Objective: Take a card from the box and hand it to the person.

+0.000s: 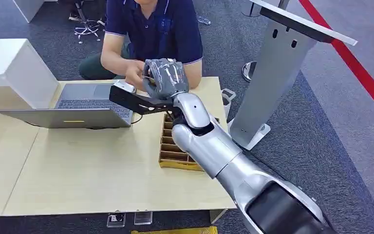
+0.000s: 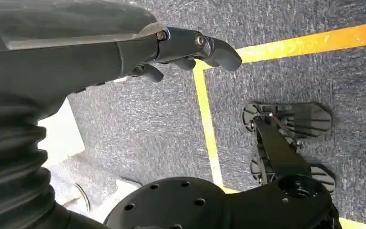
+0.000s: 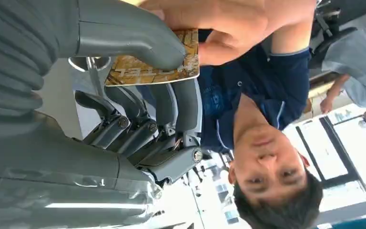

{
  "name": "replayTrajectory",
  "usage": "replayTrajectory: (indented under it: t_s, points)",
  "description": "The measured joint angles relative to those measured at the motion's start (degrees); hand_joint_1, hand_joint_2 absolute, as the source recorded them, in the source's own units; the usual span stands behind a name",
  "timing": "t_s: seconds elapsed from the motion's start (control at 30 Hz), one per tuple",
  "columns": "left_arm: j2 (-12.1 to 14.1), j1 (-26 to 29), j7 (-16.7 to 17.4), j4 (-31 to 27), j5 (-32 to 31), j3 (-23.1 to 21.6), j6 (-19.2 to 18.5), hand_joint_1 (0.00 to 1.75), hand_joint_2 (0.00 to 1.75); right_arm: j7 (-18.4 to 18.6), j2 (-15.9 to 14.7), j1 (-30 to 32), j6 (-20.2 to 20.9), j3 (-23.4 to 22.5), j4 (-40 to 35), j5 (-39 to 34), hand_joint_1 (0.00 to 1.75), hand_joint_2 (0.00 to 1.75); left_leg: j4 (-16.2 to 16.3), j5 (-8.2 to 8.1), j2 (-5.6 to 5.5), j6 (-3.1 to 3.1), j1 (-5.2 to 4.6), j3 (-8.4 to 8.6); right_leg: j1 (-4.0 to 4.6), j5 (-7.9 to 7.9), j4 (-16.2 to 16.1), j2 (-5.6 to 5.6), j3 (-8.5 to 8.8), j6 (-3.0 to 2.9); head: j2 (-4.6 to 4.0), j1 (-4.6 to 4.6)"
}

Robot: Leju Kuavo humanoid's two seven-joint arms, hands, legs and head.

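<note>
While raised over the far edge of the pale wooden table (image 1: 92, 170), right hand (image 1: 164, 77) in its grey ribbed cover pinching a gold-brown patterned plastic card (image 3: 152, 64) between thick grey thumb and darker fingers (image 3: 171, 102), so closed on the card, not empty. Card lying flat across the fingers, long axis running out past the fingertips toward the person in the dark blue polo shirt (image 1: 151, 27) seated just beyond the table. Person's hand (image 3: 228, 24) already touching the card's outer end, thumb and fingers closing on it, right at the robot's fingertips in the right wrist view. Coming move, by judgement, a loosening of the thumb so the card slides away along that long axis into the person's grip; hand-over nearly done. Left hand (image 2: 190, 45) hanging low over dark grey carpet with a yellow line, fingers loosely curled with nothing in them, well away from the exchange. Below the right forearm, brown cardboard divided box (image 1: 175, 151) resting on the table, beside a grey open laptop (image 1: 83, 105).
</note>
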Motion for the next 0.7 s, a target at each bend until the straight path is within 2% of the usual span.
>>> replayTrajectory:
  t_s: [0.3,0.33,0.57,0.7]
  points:
    - [-0.1,-0.7,0.0,0.0,-0.5,-0.4,-0.6,0.0,1.75,-0.7,1.3,-1.1,-0.2,0.4,3.8,-3.4,1.71,1.75,0.0,0.0,0.0,0.0,0.0,0.01,0.0,0.0,0.0,0.0,0.0,0.0,0.0,-0.02]
    - [-0.2,-0.7,0.0,0.0,-0.5,-0.5,-0.7,0.0,1.75,-0.8,1.4,-1.1,-0.2,0.4,4.1,-3.9,0.0,1.75,0.0,0.0,0.0,0.0,0.0,0.01,0.0,0.0,0.0,0.0,0.0,0.0,0.0,0.0]
    - [-0.2,-0.7,-0.5,0.0,-1.7,-1.2,-0.4,0.0,1.75,-1.2,1.8,-1.3,-0.2,0.8,5.7,-5.6,0.0,1.75,0.0,0.0,0.01,0.0,0.0,0.01,0.0,0.0,0.0,0.0,0.0,0.0,0.0,0.02]
    - [-0.2,-0.7,-0.9,0.0,-1.0,-1.3,0.4,0.0,1.75,-2.7,1.8,-1.3,-0.3,0.9,6.1,-7.5,0.0,1.75,0.0,0.0,0.0,0.0,0.0,0.01,0.0,0.0,0.0,0.0,0.0,0.0,0.0,0.0]
